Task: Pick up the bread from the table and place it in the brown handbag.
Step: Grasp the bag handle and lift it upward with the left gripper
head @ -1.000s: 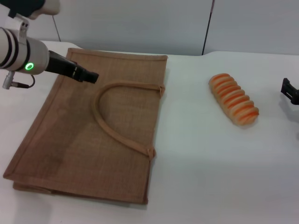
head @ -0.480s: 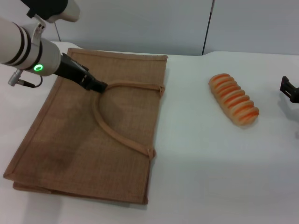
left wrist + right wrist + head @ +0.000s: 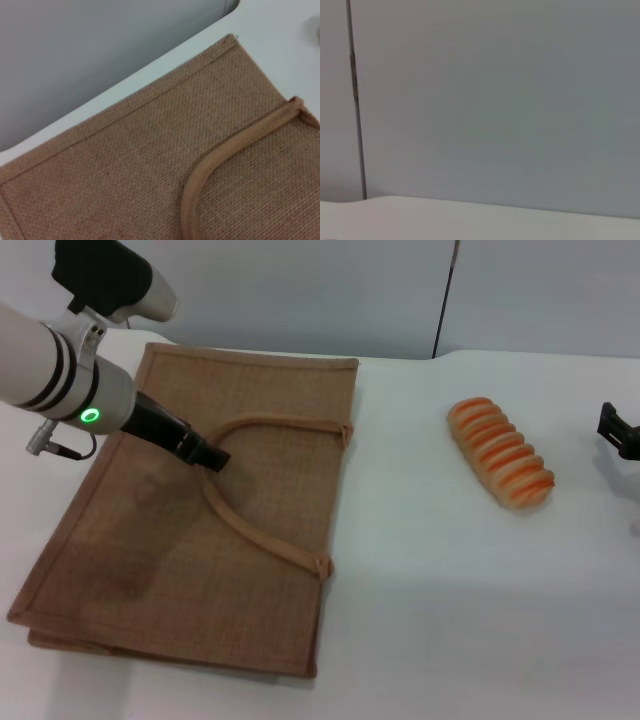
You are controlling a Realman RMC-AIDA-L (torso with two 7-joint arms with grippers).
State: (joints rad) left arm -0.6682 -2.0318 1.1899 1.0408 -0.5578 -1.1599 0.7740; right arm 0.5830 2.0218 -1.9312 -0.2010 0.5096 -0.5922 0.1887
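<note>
Handbag (image 3: 190,530) lies flat on the table (image 3: 450,610); the bread (image 3: 499,453) sits well apart from it, toward our right side, untouched.

Left gripper (image 3: 205,456) is down at the curve of the upper handle (image 3: 250,525). We cannot tell how its fingers stand; they merge into one dark tip.

Risks, as we judge them:
- Bag mouth is flat shut; a slipped handle leaves no opening for the bread.
- Pulling the strap could drag the whole bag across the table.

Right gripper (image 3: 620,432) is cut off at the frame edge, fingers unreadable. Its wrist view shows only wall and table edge. The bag's second handle is out of sight.
</note>
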